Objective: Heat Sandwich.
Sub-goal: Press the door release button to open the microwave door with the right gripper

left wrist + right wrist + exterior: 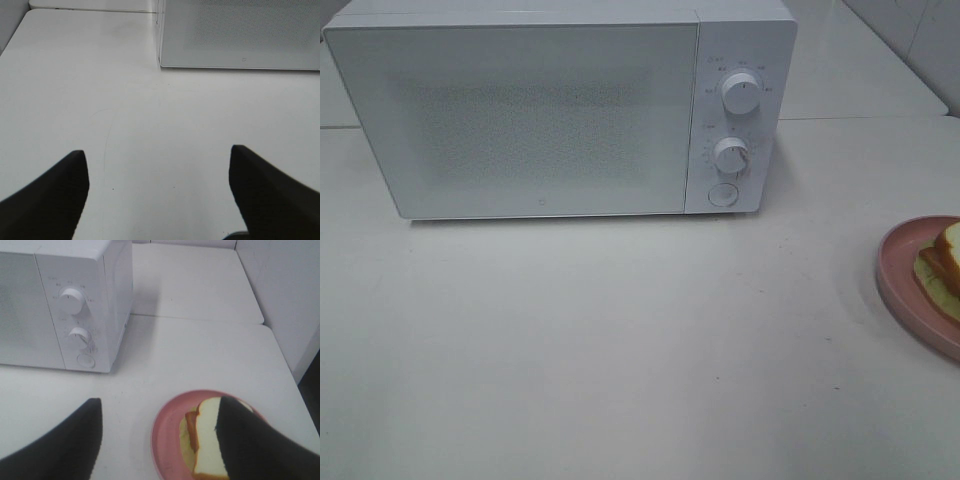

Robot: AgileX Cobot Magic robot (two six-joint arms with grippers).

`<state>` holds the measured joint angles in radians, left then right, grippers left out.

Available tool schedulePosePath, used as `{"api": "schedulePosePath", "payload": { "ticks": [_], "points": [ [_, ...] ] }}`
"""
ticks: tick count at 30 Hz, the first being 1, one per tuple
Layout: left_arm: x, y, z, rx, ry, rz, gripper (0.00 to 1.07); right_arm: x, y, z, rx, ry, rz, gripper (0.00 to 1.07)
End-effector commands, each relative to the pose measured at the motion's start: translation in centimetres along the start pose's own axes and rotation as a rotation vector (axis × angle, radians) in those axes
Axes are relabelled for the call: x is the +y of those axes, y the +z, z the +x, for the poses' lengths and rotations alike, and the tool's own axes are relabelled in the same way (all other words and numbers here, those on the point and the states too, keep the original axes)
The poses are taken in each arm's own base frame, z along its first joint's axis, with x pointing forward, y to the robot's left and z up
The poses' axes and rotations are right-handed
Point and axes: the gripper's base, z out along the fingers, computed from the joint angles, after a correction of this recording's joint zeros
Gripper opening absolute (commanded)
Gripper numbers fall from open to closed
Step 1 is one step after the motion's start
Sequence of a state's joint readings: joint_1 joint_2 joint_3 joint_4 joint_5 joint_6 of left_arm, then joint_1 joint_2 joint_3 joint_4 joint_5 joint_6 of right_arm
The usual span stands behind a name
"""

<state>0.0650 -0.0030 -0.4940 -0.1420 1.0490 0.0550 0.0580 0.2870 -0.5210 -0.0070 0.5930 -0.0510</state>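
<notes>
Plainly, both tools stand released. The left gripper (156, 150) has its two dark fingers (55, 195) spread wide, with only bare white table (620, 340) showing between them and nothing in its grasp. It faces the lower left corner of the microwave (540, 120), well apart from it. The right gripper (160, 400) is also spread wide and grasps nothing. One of its fingers sits in front of part of the sandwich (207, 440) in the wrist view, and whether it touches the bread cannot be told. The sandwich, white slices with brown crust and pale yellow filling, lies on the pink plate (165, 440). The plate sits on the table to the right of the microwave and nearer the front, and the high view cuts it off at its right border. The plate lies close to the table's right edge, with a pale wall (290, 290) beyond. The microwave's door is shut. Its two knobs (742, 92) and round button (723, 194) sit on the panel at its right side, facing the plate's end of the table. A broad stretch of bare table lies in front of the microwave, between it and the plate. A seam in the tabletop runs behind the plate toward the microwave's right side.
</notes>
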Motion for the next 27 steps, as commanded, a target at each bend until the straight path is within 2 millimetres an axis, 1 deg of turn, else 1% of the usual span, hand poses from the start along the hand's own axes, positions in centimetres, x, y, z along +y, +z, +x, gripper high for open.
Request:
{"api": "schedulePosePath", "payload": {
  "ticks": [1, 2, 4, 5, 6, 9, 10, 11, 13, 14, 15, 17, 18, 19, 22, 23, 24, 27],
  "points": [
    [-0.1, -0.3, 0.1, -0.038, 0.001, 0.007, 0.72, -0.1, 0.5, -1.0, -0.058, -0.016, 0.013, 0.57],
    [-0.1, -0.3, 0.1, -0.038, 0.001, 0.007, 0.72, -0.1, 1.0, -1.3, -0.069, -0.016, 0.014, 0.53],
    [-0.1, -0.3, 0.1, -0.038, 0.001, 0.007, 0.72, -0.2, 1.7, -1.7, -0.082, -0.014, 0.013, 0.47],
    [-0.1, -0.3, 0.1, -0.038, 0.001, 0.007, 0.72, -0.2, 1.7, -1.7, -0.082, -0.014, 0.013, 0.47],
    [-0.1, -0.3, 0.1, -0.038, 0.001, 0.007, 0.72, -0.2, 2.4, -2.1, -0.091, -0.014, 0.013, 0.39],
    [-0.1, -0.3, 0.1, -0.038, 0.001, 0.007, 0.72, -0.2, 3.7, -2.6, -0.094, -0.013, 0.012, 0.24],
    [-0.1, -0.3, 0.1, -0.038, 0.001, 0.007, 0.72, -0.2, 3.7, -2.6, -0.094, -0.013, 0.012, 0.24],
    [-0.1, -0.3, 0.1, -0.038, 0.001, 0.007, 0.72, -0.1, 4.4, -2.9, -0.099, 0.008, 0.003, 0.16],
    [-0.1, -0.3, 0.1, -0.038, 0.001, 0.007, 0.72, -0.1, 5.2, -3.1, -0.094, 0.036, -0.009, 0.08],
    [-0.1, -0.3, 0.1, -0.038, 0.001, 0.007, 0.72, -0.1, 5.2, -3.1, -0.094, 0.036, -0.009, 0.08],
    [-0.1, -0.3, 0.1, -0.038, 0.001, 0.007, 0.72, 0.1, 6.1, -3.1, -0.079, 0.078, -0.024, 0.00],
    [-0.1, -0.3, 0.1, -0.038, 0.001, 0.007, 0.72, 0.3, 7.0, -3.2, -0.064, 0.099, -0.045, 0.00],
    [-0.1, -0.3, 0.1, -0.038, 0.001, 0.007, 0.72, 0.7, 7.8, -3.3, -0.064, 0.086, -0.071, 0.00],
    [-0.1, -0.3, 0.1, -0.038, 0.001, 0.007, 0.72, 0.7, 7.8, -3.3, -0.064, 0.086, -0.071, 0.00],
    [0.0, -0.3, 0.1, -0.037, 0.001, 0.007, 0.72, 1.7, 9.2, -3.6, -0.076, 0.057, -0.122, 0.00],
    [0.0, -0.3, 0.1, -0.037, 0.001, 0.007, 0.72, 2.3, 10.3, -3.6, -0.075, 0.046, -0.149, 0.00],
    [0.0, -0.3, 0.1, -0.037, 0.001, 0.007, 0.72, 2.3, 10.3, -3.6, -0.075, 0.046, -0.149, 0.00],
    [0.0, -0.3, 0.1, -0.037, 0.001, 0.007, 0.72, 3.4, 11.9, -3.6, -0.080, 0.039, -0.188, 0.00]
  ]
}}
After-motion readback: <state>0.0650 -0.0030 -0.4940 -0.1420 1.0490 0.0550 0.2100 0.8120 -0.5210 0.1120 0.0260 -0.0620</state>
